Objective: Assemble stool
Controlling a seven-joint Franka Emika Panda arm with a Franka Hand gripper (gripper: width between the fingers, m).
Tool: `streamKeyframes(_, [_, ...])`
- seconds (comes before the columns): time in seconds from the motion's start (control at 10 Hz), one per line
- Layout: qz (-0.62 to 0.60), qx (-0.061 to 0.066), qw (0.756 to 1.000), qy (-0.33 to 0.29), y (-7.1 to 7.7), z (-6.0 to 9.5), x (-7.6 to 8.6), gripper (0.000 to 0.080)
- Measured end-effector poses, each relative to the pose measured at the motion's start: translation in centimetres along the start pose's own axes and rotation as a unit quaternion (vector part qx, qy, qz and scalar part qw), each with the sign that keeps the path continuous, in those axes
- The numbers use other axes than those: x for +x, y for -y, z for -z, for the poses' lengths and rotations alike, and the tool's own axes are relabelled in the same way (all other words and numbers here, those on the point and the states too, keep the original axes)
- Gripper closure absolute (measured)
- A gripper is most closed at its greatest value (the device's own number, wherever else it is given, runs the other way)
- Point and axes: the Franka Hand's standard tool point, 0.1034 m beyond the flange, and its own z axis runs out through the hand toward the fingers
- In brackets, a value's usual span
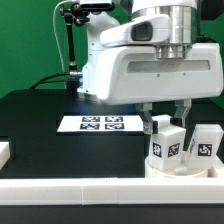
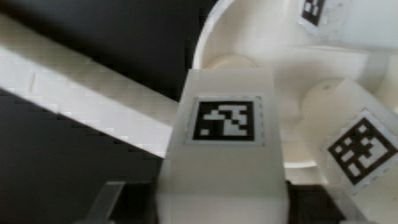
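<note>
Black tabletop [image 1: 40, 125], white border rail [image 1: 60, 190] along near edge. Flat white marker board [image 1: 100, 123] mid-table. Round white plastic dish-like seat [image 1: 185, 167] at exterior view's right. Gripper [image 1: 167, 118] pinching upright white tagged block leg [image 2: 224, 130] standing in seat; two more tagged legs [image 1: 204, 144] just beside.

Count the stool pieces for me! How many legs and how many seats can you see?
Legs: 3, one in the gripper, two beside it
Round seat: 1
Total: 4 stool pieces
</note>
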Motion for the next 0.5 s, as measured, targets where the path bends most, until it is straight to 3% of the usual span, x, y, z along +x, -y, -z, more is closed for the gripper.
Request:
streamKeyframes(0.3, [-0.138, -0.001, 0.99, -0.005, 0.03, 0.02, 0.1, 0.0462])
streamKeyframes(0.5, [-0.243, 0.0, 0.97, -0.007, 0.78, 0.04, 0.37, 0.0462])
